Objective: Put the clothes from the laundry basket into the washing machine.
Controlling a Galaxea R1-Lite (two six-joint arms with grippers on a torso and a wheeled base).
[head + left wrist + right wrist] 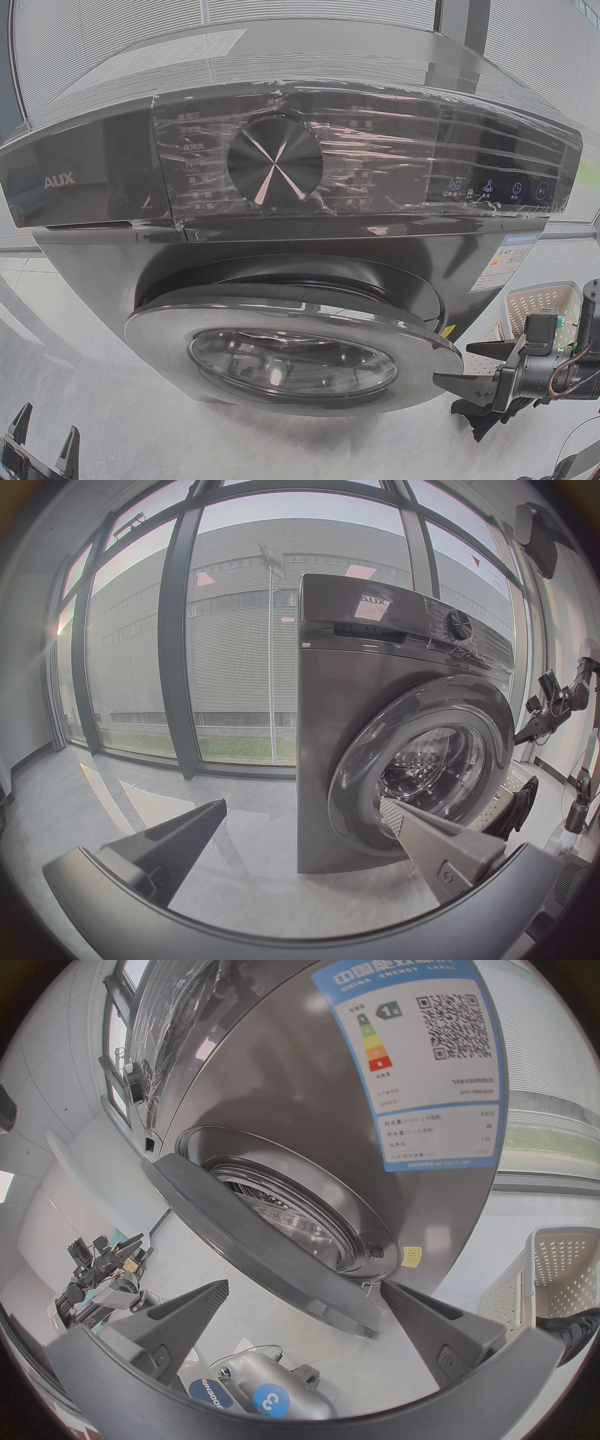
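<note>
Washing machine [112, 262] door [294, 312] ajar. Right pincer [451, 361] spread wide at door's free edge. Left pincer [45, 431] wide, low, apart from machine. Dark garment [484, 419] draped over laundry basket [550, 303] rim, beside machine.

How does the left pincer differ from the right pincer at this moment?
The left pincer sits low, apart from the washing machine; the right pincer is at the rim of its door. The left pincer faces the machine's front; the right pincer points sideways at the door. Both are open and empty.
</note>
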